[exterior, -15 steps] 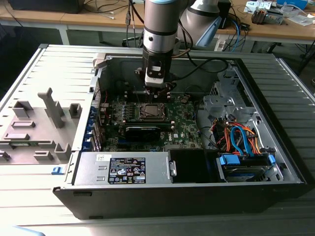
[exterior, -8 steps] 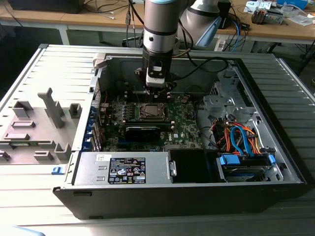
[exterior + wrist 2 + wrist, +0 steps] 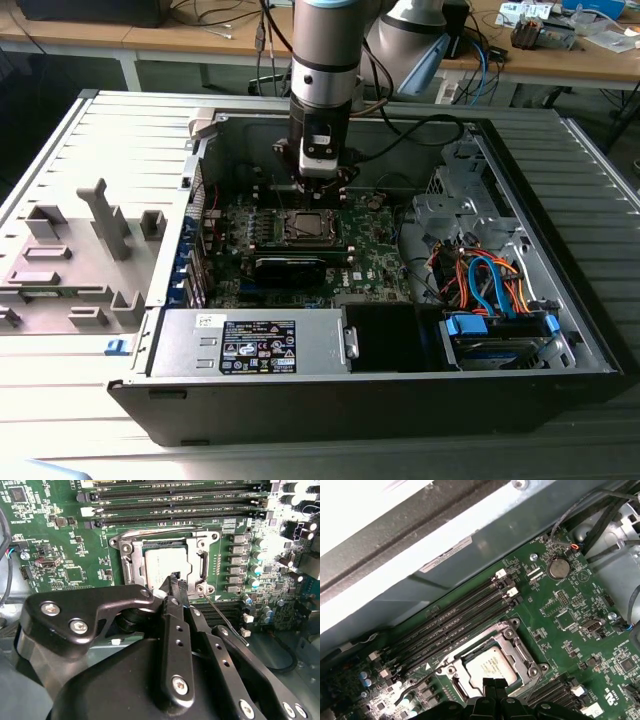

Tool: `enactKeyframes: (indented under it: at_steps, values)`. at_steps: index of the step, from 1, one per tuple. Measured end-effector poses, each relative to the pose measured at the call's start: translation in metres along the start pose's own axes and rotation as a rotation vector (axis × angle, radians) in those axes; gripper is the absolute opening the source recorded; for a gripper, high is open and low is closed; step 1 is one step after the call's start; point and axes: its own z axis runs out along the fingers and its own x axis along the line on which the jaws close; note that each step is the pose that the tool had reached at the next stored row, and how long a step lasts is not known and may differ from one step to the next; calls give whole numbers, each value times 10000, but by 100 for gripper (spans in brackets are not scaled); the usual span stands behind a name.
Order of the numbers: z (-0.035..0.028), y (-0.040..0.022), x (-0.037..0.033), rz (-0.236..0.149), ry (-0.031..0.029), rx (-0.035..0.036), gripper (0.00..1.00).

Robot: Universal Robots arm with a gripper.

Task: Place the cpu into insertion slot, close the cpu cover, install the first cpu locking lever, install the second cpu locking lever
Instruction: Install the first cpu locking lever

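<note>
Your gripper [image 3: 320, 190], fingertips pressed together on nothing, hovered at the socket's edge. The cpu [image 3: 303, 226] sat in the insertion slot [image 3: 131, 567], the cpu cover [image 3: 202, 555] flat around it, at roughly six o'clock from the fingertips in the exterior view.

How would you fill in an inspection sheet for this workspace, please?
Surface: green circuit board inside an open computer case.
Job's things: cpu lies under the cpu cover, which lies flat; a thin lever juts out from its corner.
Clutter: grey plastic fixture at the exterior view's left.
Grippers: gripper shut, tips at the cover's edge.
Cables: orange and blue cables at the exterior view's right.
Surroundings: wooden benches behind.
</note>
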Motion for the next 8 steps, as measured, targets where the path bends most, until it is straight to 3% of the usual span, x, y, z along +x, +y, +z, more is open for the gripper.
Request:
enactKeyframes:
  at_steps: [8]
  values:
    - [0,0,0,-302,-12,2,11]
